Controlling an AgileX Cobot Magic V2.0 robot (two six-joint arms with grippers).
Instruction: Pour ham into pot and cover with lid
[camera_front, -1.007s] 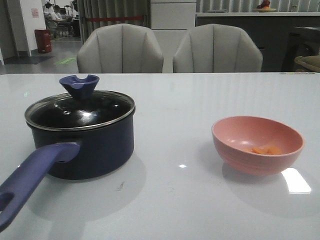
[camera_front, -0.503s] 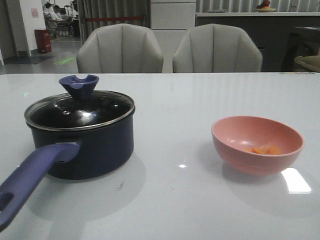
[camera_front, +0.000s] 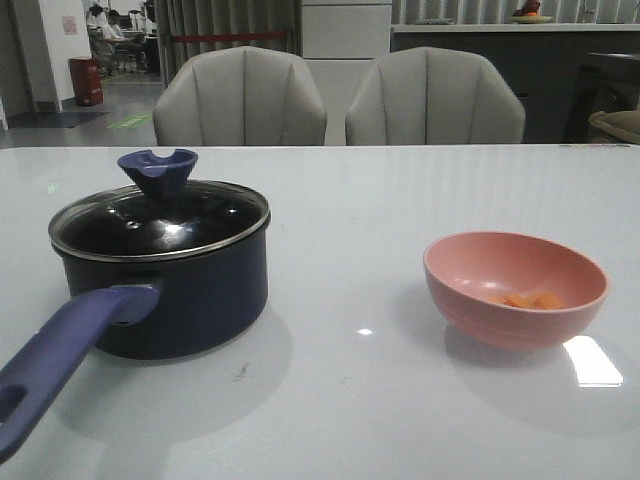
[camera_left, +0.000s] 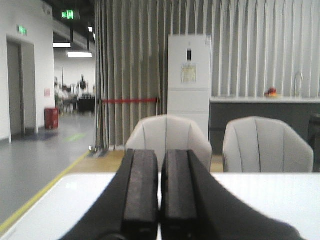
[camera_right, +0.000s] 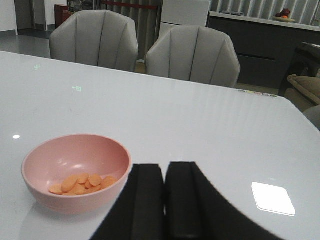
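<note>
Two end effectors closed and empty, nothing touched on the desk yet.

From my seat I see the pot (camera_front: 165, 290) toward the desk's left edge, its long handle (camera_front: 60, 355) reaching to the near left corner, and the lid (camera_front: 160, 222) sits squarely on its rim with the notched knob (camera_front: 158, 172) upright. Well apart, toward the right edge, stands the pink bowl (camera_front: 515, 290) with the ham (camera_right: 82, 183) lying as thin orange slices in its bottom. My left end effector (camera_left: 160, 192) has its fingers pressed together, gripping nothing, aimed over the desk (camera_front: 380, 400) at two grey chairs (camera_left: 220, 145). My right end effector (camera_right: 165, 200) is likewise closed and empty, just beside the bowl.
</note>
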